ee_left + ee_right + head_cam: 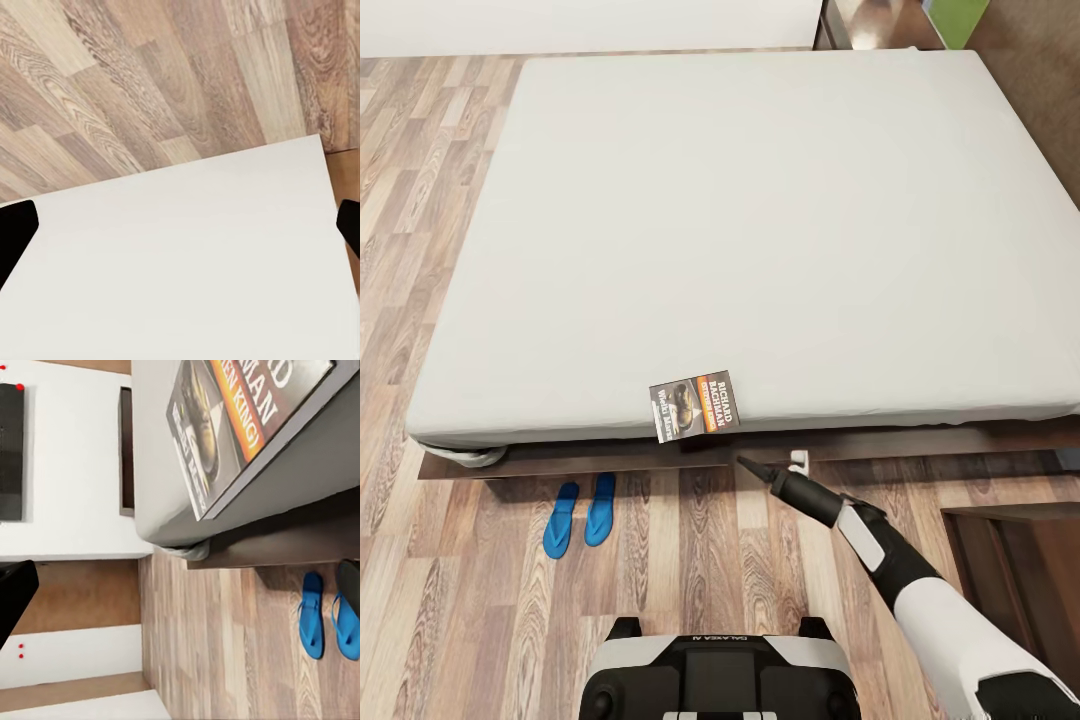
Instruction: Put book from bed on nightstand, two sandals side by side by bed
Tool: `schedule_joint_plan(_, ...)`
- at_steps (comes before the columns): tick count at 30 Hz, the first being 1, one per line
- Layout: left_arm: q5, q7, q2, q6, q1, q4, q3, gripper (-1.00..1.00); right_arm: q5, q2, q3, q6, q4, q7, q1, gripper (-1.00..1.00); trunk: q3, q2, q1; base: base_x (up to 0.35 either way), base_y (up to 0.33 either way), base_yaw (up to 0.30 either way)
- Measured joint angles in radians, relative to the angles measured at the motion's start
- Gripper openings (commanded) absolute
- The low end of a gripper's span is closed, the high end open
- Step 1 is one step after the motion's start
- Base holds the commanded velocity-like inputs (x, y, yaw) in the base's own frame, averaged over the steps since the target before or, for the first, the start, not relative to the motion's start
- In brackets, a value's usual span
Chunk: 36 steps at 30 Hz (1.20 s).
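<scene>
Lower centre of the head view: right gripper (752, 466) reaching up-left from the lower right corner toward the near edge of the bed (760, 220), holding nothing.
Jaws, right: one dark fingertip at each side edge of the right wrist view, wide gap between, looking fully spread; tapering to a point in the head view.
Jaws, left: dark tips at both side edges of the left wrist view, spread wide, empty; hovering over a plain white surface and plank floor (150, 82).
Book (695, 405): lying flat at the very edge of the mattress, lower centre of the head view, one corner slightly overhanging the frame.
Key relation: book sitting just up-left of the right fingertips, near but apart; long axis running roughly along the bed edge, slightly tilted; right arm looking better placed for the grab.
Book, material: thin paperback, glossy dark cover, orange band, white lettering; thin page edge showing in the right wrist view (225, 427).
Mattress: pale grey-white, smooth, rounded corners, over a dark brown frame.
Sandals (580, 512): bright blue, flat, lying side by side on the floor just below the bed frame, lower left; task half looking done.
Nightstand (1015, 560): dark wood, partly showing at lower right.
</scene>
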Motion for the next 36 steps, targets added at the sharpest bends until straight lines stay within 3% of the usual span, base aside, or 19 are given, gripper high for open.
schedule_joint_plan(11,0.0,0.0,-0.004,0.0,0.0,0.0,0.0,1.0,0.005,0.017,0.0,-0.008,0.004,-0.004,-0.033,1.0,0.0,0.0,0.0,0.0,0.0,0.0)
schedule_joint_plan(36,0.0,0.026,-0.005,0.0,0.0,0.0,0.0,1.0,0.003,0.01,-0.007,-0.013,0.013,-0.004,-0.052,1.0,0.0,0.0,0.0,0.0,-0.017,0.0)
